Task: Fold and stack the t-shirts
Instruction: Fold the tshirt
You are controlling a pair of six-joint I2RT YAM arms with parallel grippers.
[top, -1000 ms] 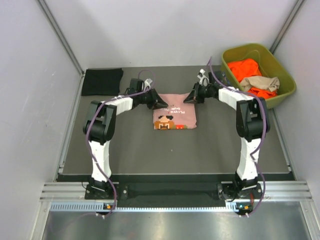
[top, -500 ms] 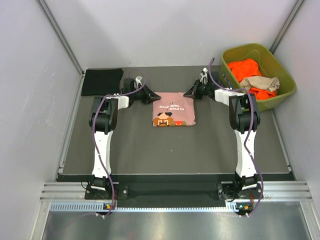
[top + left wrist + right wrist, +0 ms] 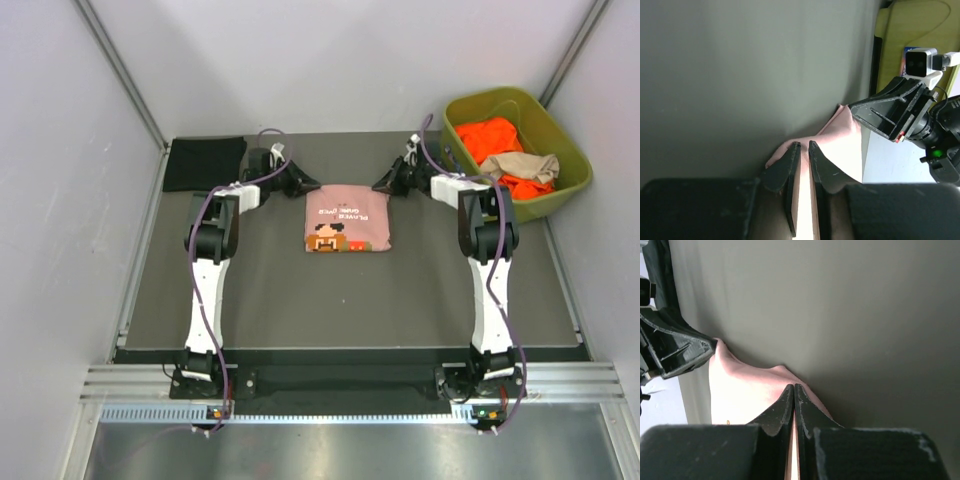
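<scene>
Pink t-shirt (image 3: 346, 220), folded square, pixel-figure print up, far corners lifted

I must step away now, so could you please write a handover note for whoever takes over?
Left gripper: shut on a far corner of the dusty pink cloth t-shirt. Right gripper: shut on its other far corner.
Done: pink shirt folded, centre; folded black cloth t-shirt lies far left.
A bright orange t-shirt and a tan t-shirt lie crumpled in the olive-green plastic bin.
To do: stack the pink one, then fold and stack those two.
</scene>
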